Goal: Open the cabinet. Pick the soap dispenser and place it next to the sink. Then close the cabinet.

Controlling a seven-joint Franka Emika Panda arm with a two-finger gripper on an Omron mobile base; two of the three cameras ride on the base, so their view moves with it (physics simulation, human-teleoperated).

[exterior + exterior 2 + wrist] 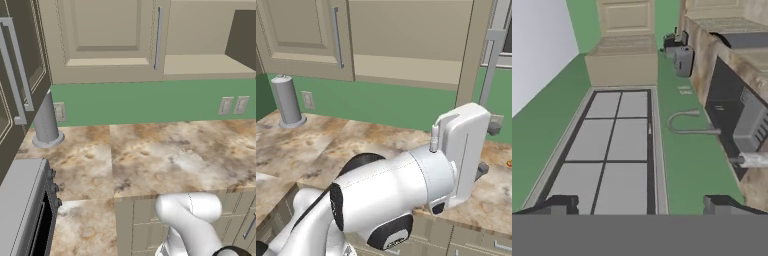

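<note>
The beige cabinet (105, 40) has its left door shut and its right door (474, 55) swung out, baring a plain shelf (210, 64) with nothing on the part I see. My gripper (487, 149) hangs over the counter below the open door, pointing right. It is open, and in the hand view (641, 205) its tips stand far apart with nothing between them. That view is rolled, with the counter along its right side. There the small pale grey soap dispenser (754, 160) stands on the counter beside the dark sink basin (724, 95) and the faucet (684, 122).
A large grey flared-base post (46, 125) stands at the counter's back left. A dark brown cabinet (17, 75) juts out at left above the toaster oven. A grey boxy object (751, 120) sits by the sink. A window (612, 145) lies behind the faucet.
</note>
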